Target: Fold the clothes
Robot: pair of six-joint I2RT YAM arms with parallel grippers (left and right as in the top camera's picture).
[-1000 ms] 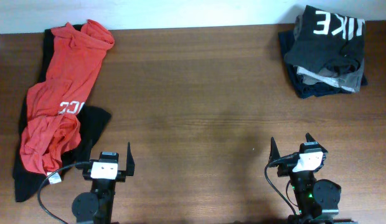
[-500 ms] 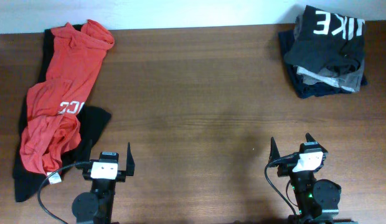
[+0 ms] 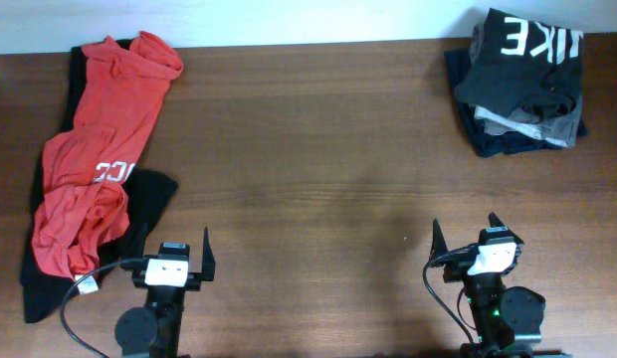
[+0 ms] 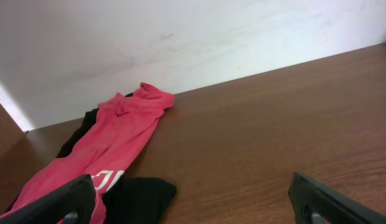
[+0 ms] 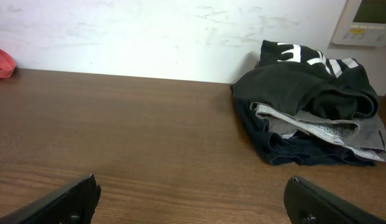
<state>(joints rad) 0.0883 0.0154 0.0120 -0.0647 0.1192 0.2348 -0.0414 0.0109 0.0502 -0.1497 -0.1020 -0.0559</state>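
Resting at the near edge of the desk (image 3: pixel 318 169), both arms sit apart from the clothes, the left one only just. The left gripper (image 3: pixel 174 251), towards the near left corner, has its jaws spread wide and holds nothing; the right gripper (image 3: pixel 466 234), towards the near right corner, is spread and empty too. A red T-shirt (image 3: pixel 95 149) with white letters lies crumpled along the left edge over a black garment (image 3: pixel 149 199). At the far right corner, a black T-shirt (image 3: pixel 522 55) with white block letters tops a small stack (image 3: pixel 517 134) of grey and dark clothes.

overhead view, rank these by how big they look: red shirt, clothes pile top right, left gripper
1. red shirt
2. clothes pile
3. left gripper, clearly smallest
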